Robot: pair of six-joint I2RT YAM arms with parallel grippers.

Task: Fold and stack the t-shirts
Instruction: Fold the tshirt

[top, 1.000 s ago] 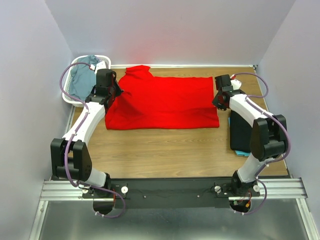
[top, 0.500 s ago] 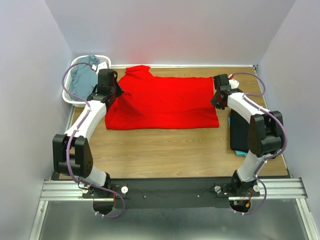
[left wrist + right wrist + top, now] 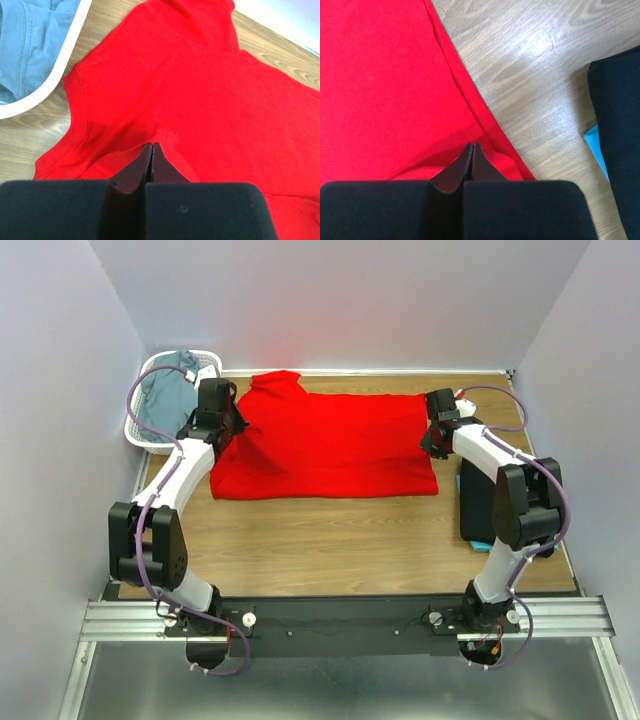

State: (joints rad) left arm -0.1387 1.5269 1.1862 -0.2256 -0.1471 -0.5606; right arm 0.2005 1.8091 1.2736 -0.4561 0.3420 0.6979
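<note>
Surface: wood-grain table (image 3: 330, 540) with pale walls on three sides.
Red t-shirt (image 3: 330, 445): spread across the far half of the table, sleeve end towards my left arm and straight hem towards my right. One sleeve pokes out at the far edge.
Left gripper (image 3: 151, 150): fingers pressed together on a small pucker of red cloth near the sleeve-side edge. From above, the cloth tents up into a ridge there.
Right gripper (image 3: 472, 150): fingers together on the hem at the shirt's right edge, with a fold of red lifted beneath them.
Handling: I judge the shirt light, limp and not slippery. It will sag between my two pinches and drag on the wood, so both ends should rise evenly.
Where to hold: edges and corners, with enough cloth in each pinch to catch both layers. A shallow nip on the top layer alone could peel it away or slip free.
Black t-shirt (image 3: 617, 125): folded, lying apart from the red hem at the table's right side under my right arm.
Teal t-shirt (image 3: 597, 150): only an edge shows from beneath the black one.
Grey-blue t-shirt (image 3: 30, 35): crumpled in the white basket (image 3: 47, 82), just beside the red shirt's left edge.
</note>
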